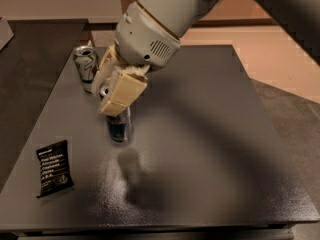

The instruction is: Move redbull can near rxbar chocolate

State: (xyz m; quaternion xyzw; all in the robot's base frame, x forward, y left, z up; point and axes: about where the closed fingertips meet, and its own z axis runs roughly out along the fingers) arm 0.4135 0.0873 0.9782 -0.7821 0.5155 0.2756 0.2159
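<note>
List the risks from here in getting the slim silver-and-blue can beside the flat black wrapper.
1. The gripper grips only the top of the slim silver-and-blue can; it might tilt or slip out.
2. The white can with green and red marks stands close behind the gripper; a stray move might topple it.
3. The flat black wrapper lies near the dark table's front-left edge; overshooting could shove it off.

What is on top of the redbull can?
The gripper is closed around the top of the redbull can; its cream fingers hide most of the lid. Only the blue lower part shows clearly.
</note>
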